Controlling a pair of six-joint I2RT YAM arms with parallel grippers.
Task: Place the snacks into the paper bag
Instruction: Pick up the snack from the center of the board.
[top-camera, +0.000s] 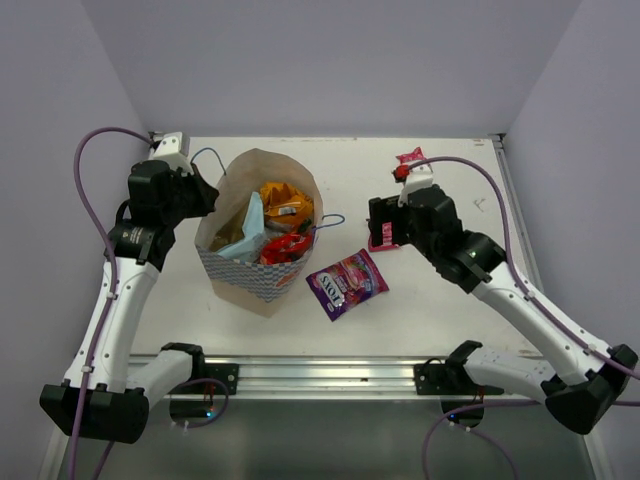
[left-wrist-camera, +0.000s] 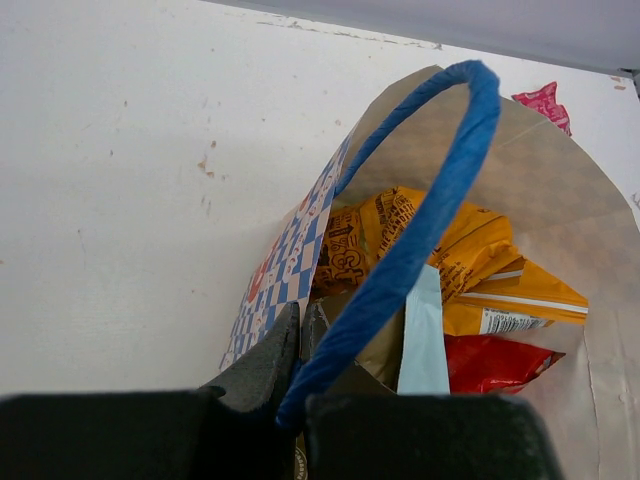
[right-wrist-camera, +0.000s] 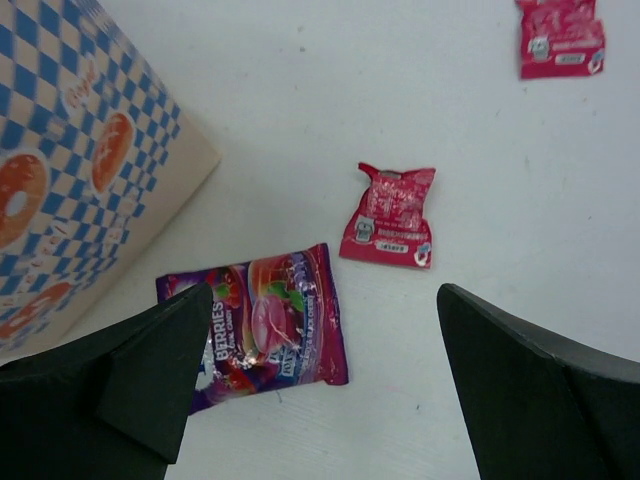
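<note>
The paper bag (top-camera: 258, 232) stands on the left half of the desk (top-camera: 440, 300), open at the top. The left gripper (top-camera: 200, 193) is at the bag's left rim; its fingers are closed on the rim, with the blue cord handle (left-wrist-camera: 400, 250) arching up just above them. Inside the bag lie an orange chip bag (left-wrist-camera: 450, 250), a red bag (left-wrist-camera: 495, 362) and a light-blue bag (left-wrist-camera: 422, 335).

The right gripper (top-camera: 383, 232) hangs over the middle-right of the desk with its jaws wide apart and nothing between them. Below it a small pink pack (right-wrist-camera: 390, 216) lies flat. A purple pack (top-camera: 346, 283) lies left of the pink one and nearer to the front edge, just beside the bag's base. A second pink pack (top-camera: 410, 158) lies near the far edge, well apart from the others.

On the purple pack the word "BERRIES" can be read; the small print on the pink packs is too small to read.

The desk surface around the three loose packs is bare white, with walls on the left, right and far edges.
</note>
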